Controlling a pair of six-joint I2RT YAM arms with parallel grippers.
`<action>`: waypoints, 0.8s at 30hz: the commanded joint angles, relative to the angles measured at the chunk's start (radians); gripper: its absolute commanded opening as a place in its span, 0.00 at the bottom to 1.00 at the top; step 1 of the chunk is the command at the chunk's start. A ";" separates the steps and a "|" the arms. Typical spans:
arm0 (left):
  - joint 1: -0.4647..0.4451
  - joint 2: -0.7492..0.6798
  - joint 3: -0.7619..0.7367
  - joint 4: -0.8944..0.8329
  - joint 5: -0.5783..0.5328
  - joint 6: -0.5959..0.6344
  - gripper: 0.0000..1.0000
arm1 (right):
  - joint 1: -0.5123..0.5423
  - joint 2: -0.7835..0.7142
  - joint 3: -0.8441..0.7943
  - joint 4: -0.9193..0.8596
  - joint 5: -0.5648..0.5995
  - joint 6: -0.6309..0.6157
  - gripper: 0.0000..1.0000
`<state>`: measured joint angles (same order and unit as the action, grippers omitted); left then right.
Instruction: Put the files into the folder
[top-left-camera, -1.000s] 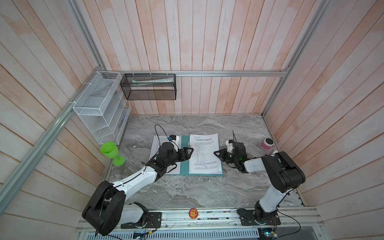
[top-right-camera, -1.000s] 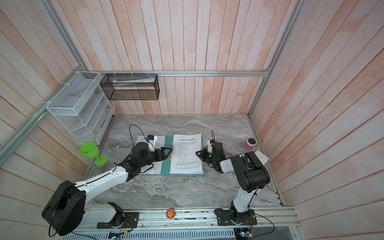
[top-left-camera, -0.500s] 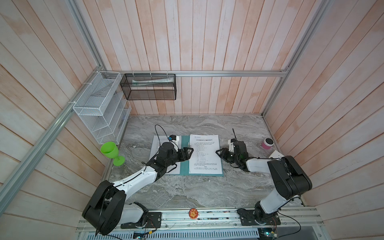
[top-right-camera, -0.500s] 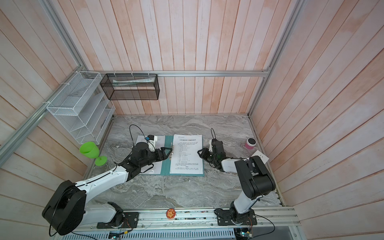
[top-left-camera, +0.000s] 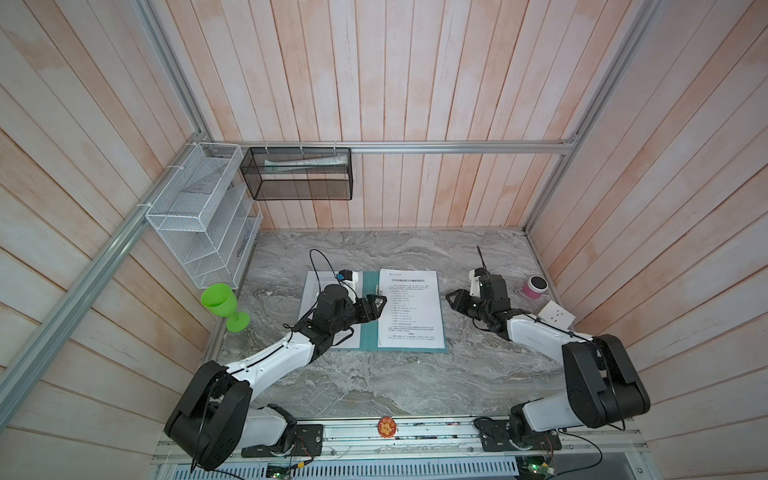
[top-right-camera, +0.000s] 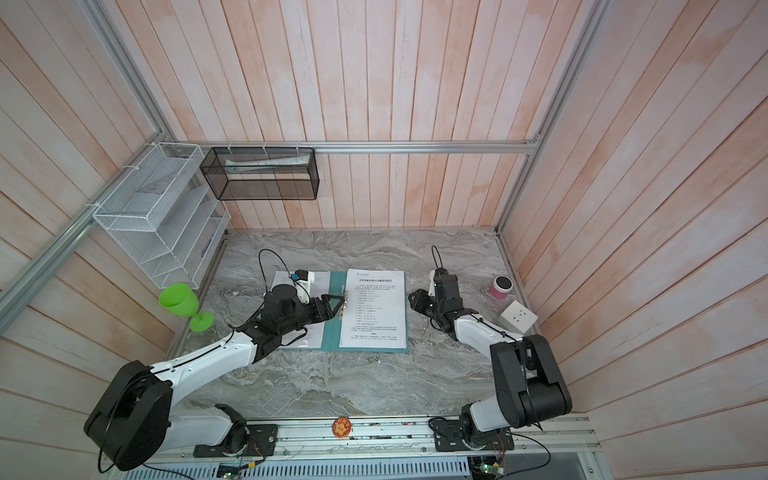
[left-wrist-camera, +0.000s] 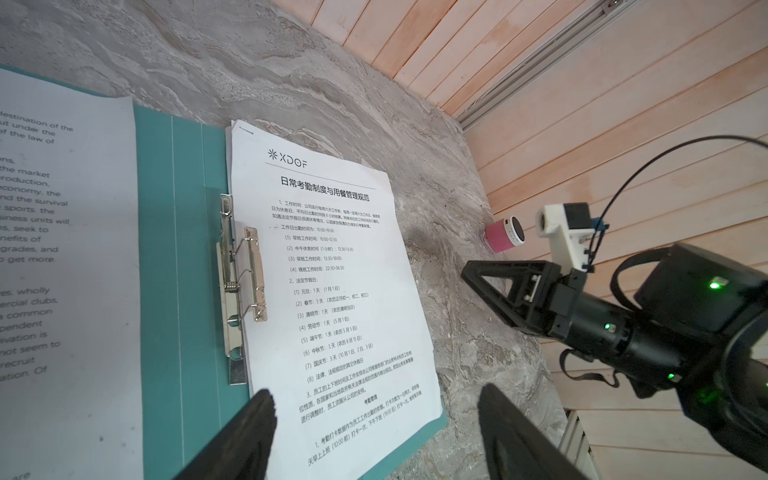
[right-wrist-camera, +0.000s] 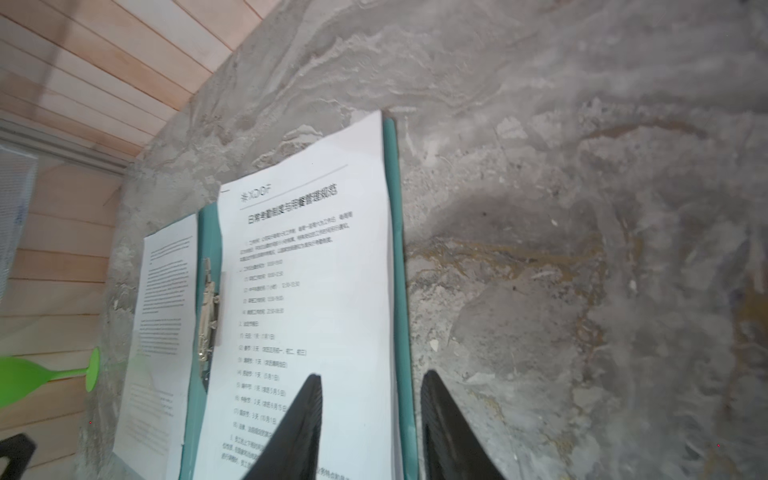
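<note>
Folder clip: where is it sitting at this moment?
Mid-table: the left wrist view shows the clip on the open folder's spine strip, against the edge of the files, just ahead of the left gripper.

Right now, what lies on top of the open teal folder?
On the folder, the files cover the right half, a second printed sheet the left, with the metal clip between. Whatever lies beneath them is covered.

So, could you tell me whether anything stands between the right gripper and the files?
Nothing visible does. The right gripper is open beside the right edge of the files, with only bare table between them. The files lie on the right half of the open folder.
</note>
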<state>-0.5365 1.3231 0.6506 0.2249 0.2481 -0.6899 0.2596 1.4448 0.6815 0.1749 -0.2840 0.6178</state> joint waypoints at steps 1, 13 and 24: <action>0.007 0.028 0.001 0.024 -0.019 0.053 0.79 | 0.012 -0.015 0.057 -0.042 -0.189 -0.078 0.38; 0.118 0.183 0.079 0.059 0.015 0.157 0.79 | 0.182 0.029 0.079 -0.026 -0.135 -0.052 0.41; 0.214 0.345 0.190 0.094 0.076 0.210 0.77 | 0.248 0.205 0.081 0.136 -0.201 0.018 0.26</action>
<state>-0.3344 1.6337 0.8017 0.2855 0.2859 -0.5129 0.4927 1.6249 0.7628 0.2489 -0.4519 0.6098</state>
